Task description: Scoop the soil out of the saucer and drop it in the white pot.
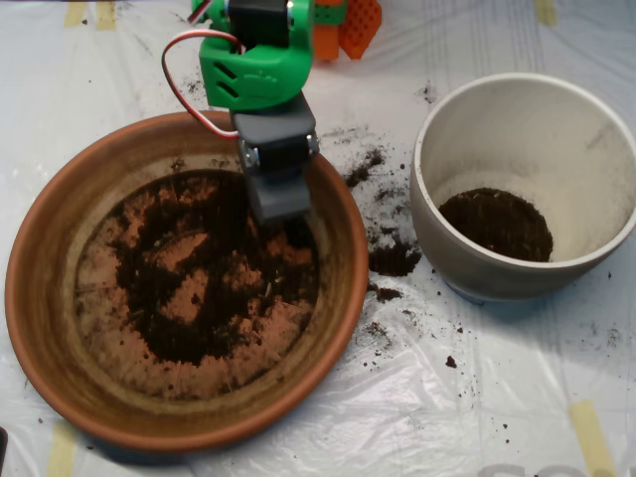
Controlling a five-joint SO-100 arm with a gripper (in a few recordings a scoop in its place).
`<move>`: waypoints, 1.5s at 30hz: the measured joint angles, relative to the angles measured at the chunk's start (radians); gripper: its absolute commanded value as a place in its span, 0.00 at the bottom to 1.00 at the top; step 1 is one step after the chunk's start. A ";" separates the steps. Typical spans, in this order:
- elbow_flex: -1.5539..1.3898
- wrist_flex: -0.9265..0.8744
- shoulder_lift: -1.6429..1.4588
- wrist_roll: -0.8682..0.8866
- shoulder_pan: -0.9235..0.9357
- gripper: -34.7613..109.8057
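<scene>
- Looking down through the overhead view: the saucer (40, 298) fills the left and centre, sitting on a white plastic sheet (477, 397) taped down with yellowish tape strips (591, 437).
- Soil (214, 288) lies in the saucer as a thin, patchy layer; bare terracotta shows through in several spots, and the darkest band runs through the middle and the upper right of the dish floor.
- The scoop (281, 204) hangs from the green arm (253, 65), which enters from the top edge. The scoop's grey tip points down into the saucer's upper right part, touching or just above the soil there.
- Scoop state: the shells are closed; I cannot tell from above whether any soil is inside.
- The white pot (442, 214) stands to the right of the saucer, near it but apart. A dark mound of soil sits on the pot's floor.
- Spilled soil crumbs (393, 260) are scattered on the sheet between saucer and pot, heaviest just beside the pot's left wall.
- An orange part (358, 25) sits at the top edge beside the arm.
</scene>
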State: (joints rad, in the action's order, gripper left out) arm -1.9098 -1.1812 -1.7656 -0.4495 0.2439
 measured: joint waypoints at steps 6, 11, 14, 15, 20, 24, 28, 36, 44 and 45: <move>0.230 -0.137 -0.002 0.183 -0.051 0.24; 0.359 -0.245 -0.002 0.258 -0.135 0.24; 0.457 -0.330 0.000 0.301 -0.204 0.24; 0.497 -0.354 0.000 0.310 -0.225 0.24; 0.738 -0.492 0.061 0.351 -0.316 0.24; 0.870 -0.563 0.123 0.377 -0.400 0.24; 0.900 -0.565 0.149 0.402 -0.495 0.24; 0.917 -0.560 0.207 0.410 -0.624 0.45; 0.916 -0.558 0.256 0.402 -0.626 0.43; 0.916 -0.558 0.256 0.402 -0.626 0.45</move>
State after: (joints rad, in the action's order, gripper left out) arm -0.9940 -1.7395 -1.5094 -0.0476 -0.3820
